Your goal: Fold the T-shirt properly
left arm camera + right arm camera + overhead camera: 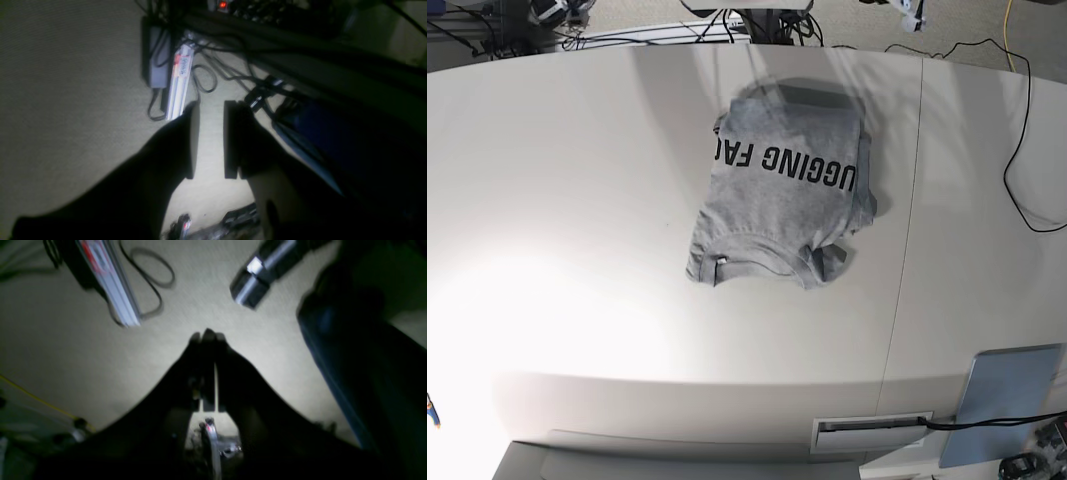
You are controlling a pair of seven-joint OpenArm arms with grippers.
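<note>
The left end effector (210, 140) is seen with its fingers parted and nothing between them, above carpeted floor strewn with cables (204, 75). The right end effector (208, 340) is seen with fingers pressed together, empty, over the same floor. The T-shirt (782, 190) is laid folded on the white tabletop (577, 200), lettering upward, well apart from the blue-grey panel (1007, 400)
</note>
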